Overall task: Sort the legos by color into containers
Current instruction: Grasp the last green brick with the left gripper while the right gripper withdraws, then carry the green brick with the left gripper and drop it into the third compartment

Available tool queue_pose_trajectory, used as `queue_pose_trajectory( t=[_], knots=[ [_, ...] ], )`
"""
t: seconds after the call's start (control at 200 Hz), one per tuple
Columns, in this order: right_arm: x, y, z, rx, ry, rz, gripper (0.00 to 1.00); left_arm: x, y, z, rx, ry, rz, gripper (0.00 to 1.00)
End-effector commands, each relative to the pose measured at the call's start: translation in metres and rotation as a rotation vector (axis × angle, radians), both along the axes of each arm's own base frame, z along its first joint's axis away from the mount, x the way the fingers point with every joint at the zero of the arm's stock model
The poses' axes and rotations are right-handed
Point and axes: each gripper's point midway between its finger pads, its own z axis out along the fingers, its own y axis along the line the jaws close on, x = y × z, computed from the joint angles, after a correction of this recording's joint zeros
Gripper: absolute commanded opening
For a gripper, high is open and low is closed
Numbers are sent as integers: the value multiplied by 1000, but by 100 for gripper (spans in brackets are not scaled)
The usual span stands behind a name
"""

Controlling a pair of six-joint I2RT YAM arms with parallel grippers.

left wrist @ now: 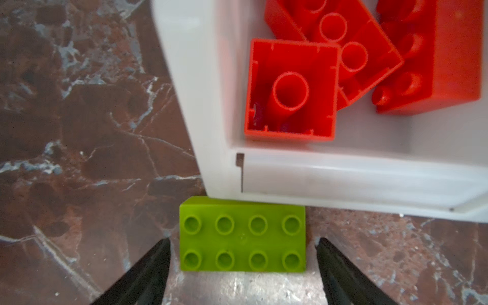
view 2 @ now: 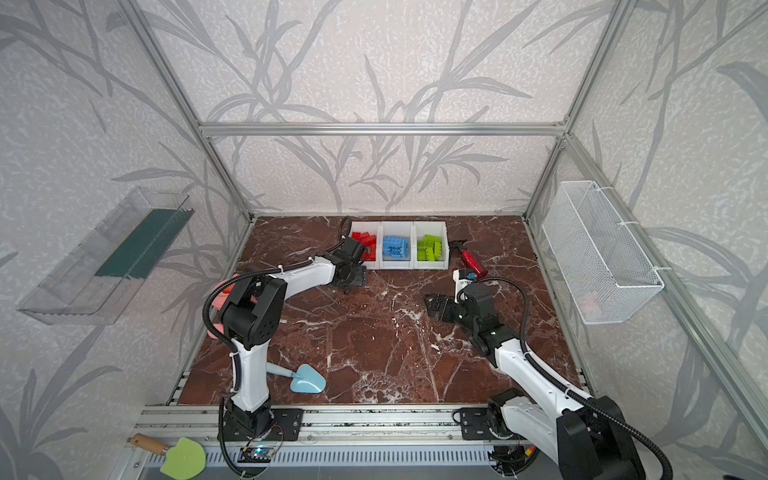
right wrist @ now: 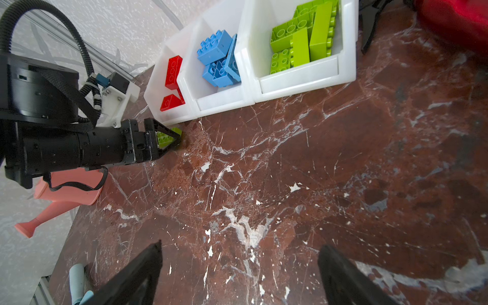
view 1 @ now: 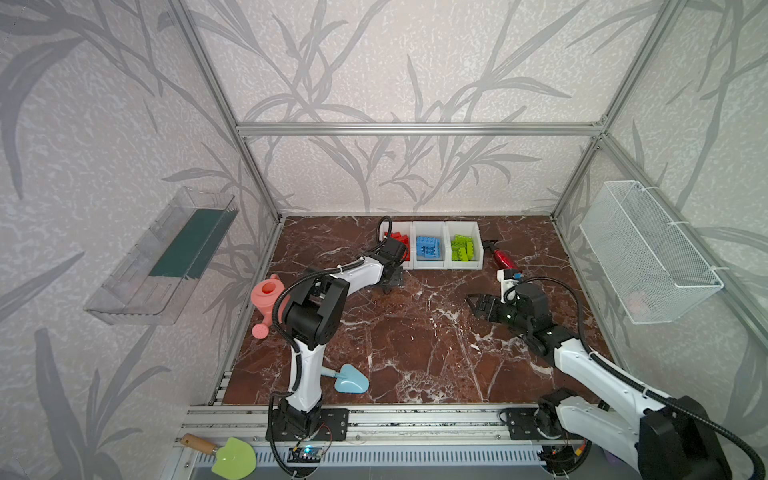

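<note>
Left gripper [left wrist: 243,240] hangs open astride the green lego [left wrist: 242,233]; I'd squeeze its short ends evenly, clear of the container [left wrist: 343,174] ahead.

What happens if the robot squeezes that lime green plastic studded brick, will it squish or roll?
The lime green plastic studded brick looks hard, so it probably won't squish. It lies flat, studs up, on the marble table, so it shouldn't roll. Its smooth sides might slip between the black fingers.
</note>
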Motion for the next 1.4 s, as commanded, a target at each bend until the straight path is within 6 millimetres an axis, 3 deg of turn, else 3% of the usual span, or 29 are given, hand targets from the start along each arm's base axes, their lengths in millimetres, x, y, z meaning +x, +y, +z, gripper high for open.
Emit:
queue_pose_trajectory(
  t=[0.0,0.31,0.55,0.75,0.935,1.175,1.394],
  knots=[
    [2,3,3,4,-19,13,93,7,-2,0,0,-8,-14,83],
    [3,4,1,1,-10,13,93,9,-4,-7,2,-1,-22,62],
    [3,4,1,2,-9,16,93,5,-3,1,-19,-14,-20,51],
    [2,4,3,7,-19,15,93,-5,1,22,-38,-41,-11,50],
    [-1,2,7,14,-38,8,93,-14,-5,66,-58,-98,-33,50],
    [-7,1,16,40,-75,8,93,-13,-47,122,-96,-166,-152,50],
    [-12,-2,22,71,-119,-3,92,9,-104,147,-138,-193,-271,50]
  ],
)
